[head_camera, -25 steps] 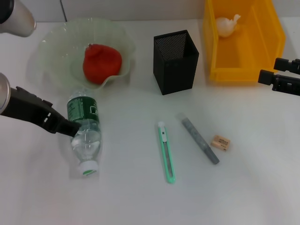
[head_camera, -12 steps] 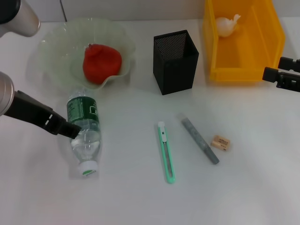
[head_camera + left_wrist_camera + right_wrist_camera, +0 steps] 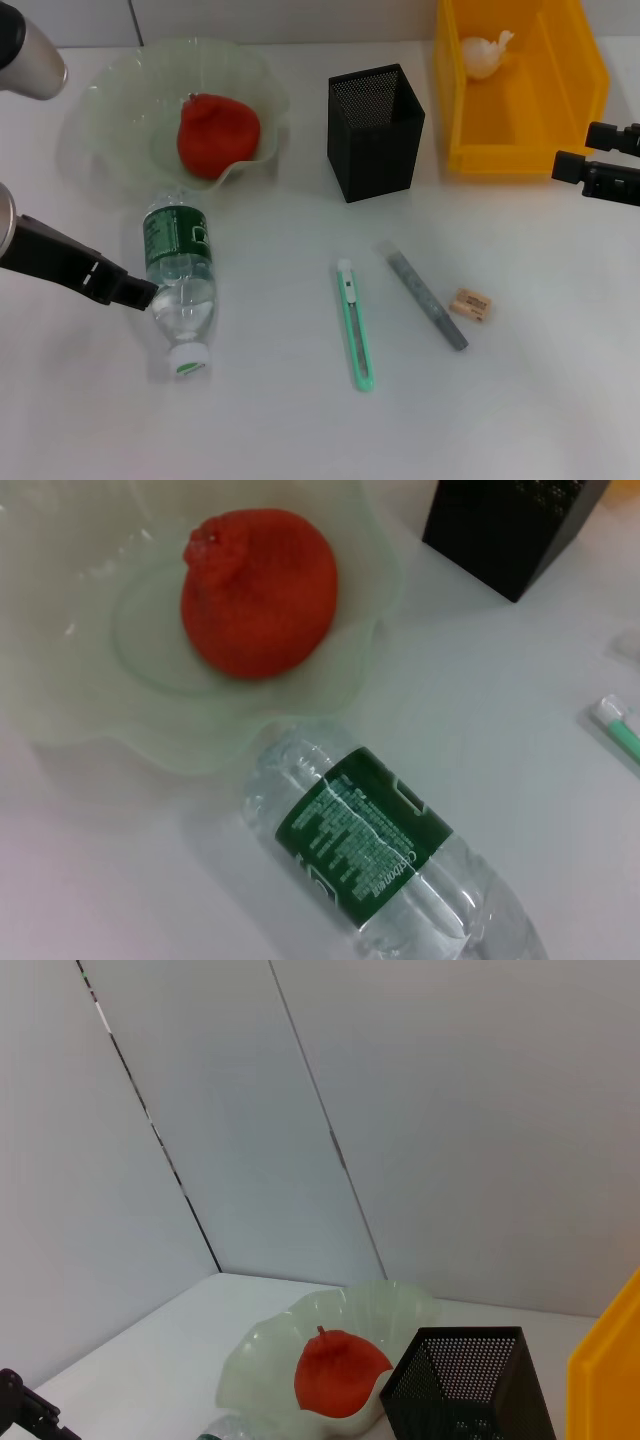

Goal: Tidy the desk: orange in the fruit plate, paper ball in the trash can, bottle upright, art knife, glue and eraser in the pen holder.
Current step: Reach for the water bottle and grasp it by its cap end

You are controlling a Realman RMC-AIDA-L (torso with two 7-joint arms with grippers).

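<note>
Orange [image 3: 217, 135] sits in the fruit plate [image 3: 105, 110] and paper ball [image 3: 483, 55] in the yellow trash bin [image 3: 570, 90], so those two look done. Water bottle [image 3: 180, 290] lies on its side on the bench [image 3: 300, 420], cap toward the robot. Left claw [image 3: 135, 293] is low at the bottle's flank, tip touching or just beside it, probably to grip and stand it up; can't tell its finger state. Right claw [image 3: 575, 160] is parked beside the bin, released. Art knife [image 3: 356, 325], glue stick [image 3: 426, 295] and eraser [image 3: 470, 304] lie flat, outside the pen holder [image 3: 375, 130].
</note>
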